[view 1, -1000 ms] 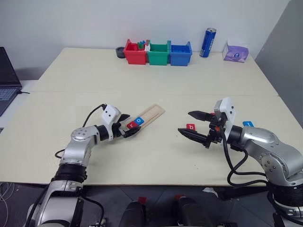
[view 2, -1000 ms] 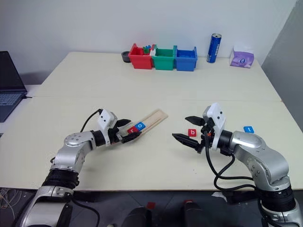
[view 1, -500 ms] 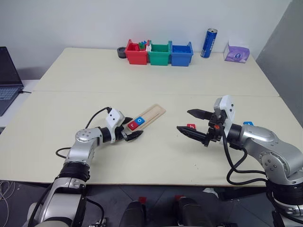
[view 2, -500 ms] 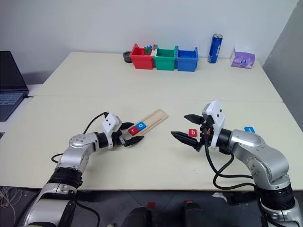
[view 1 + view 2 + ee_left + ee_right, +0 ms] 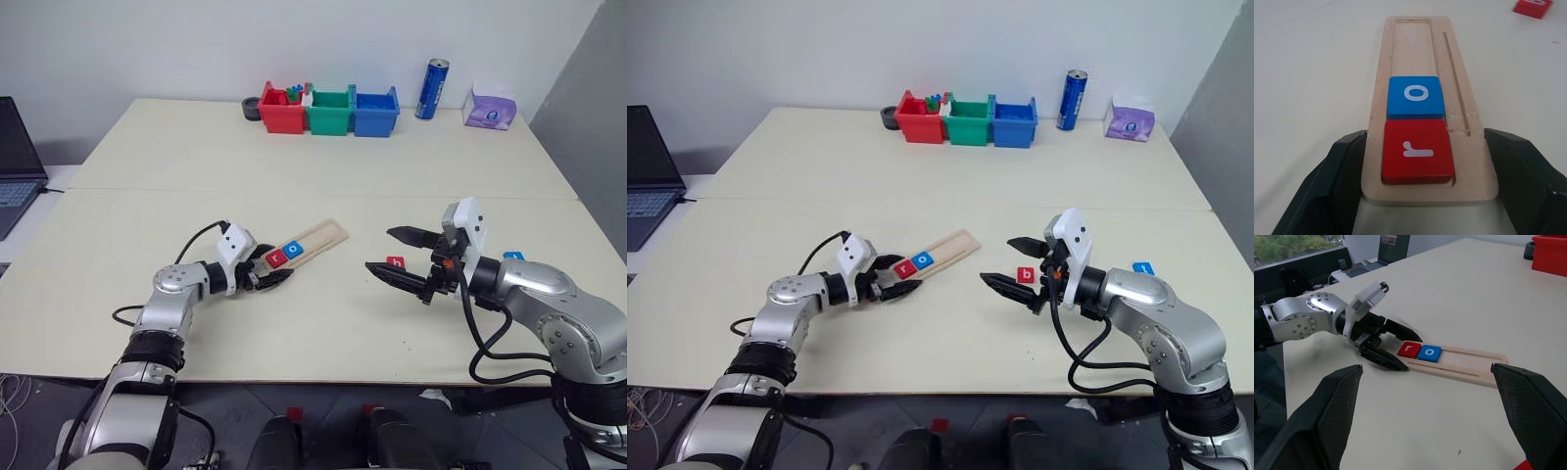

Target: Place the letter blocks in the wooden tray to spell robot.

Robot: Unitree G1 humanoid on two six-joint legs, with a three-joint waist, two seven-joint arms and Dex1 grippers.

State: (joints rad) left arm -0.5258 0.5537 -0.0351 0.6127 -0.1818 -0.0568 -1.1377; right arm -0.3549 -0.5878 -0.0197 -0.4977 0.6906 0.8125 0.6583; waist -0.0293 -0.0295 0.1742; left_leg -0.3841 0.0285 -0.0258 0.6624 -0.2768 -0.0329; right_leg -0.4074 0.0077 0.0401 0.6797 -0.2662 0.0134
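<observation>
So the left gripper is sitting low on the table with its two black fingers straddling the near end of the wooden tray, one finger on each long edge. Whether it's actually pinching the wood or just bracketing it, can't tell.

Two letter blocks are lying in the tray's groove at that end, touching each other: the red "r" block nearest the fingers, then the blue "o" block. The remaining groove is running off bare, angling away toward the right.

Over on the right, the right gripper is hanging above the table with its fingers spread wide, gripping nothing. The red "b" block is lying flat on the table, showing between those fingers. A blue block is lying past the right forearm.

Along the far edge, the red bin, green bin and blue bin are standing in a row, with a blue can and a purple tissue pack further right.
</observation>
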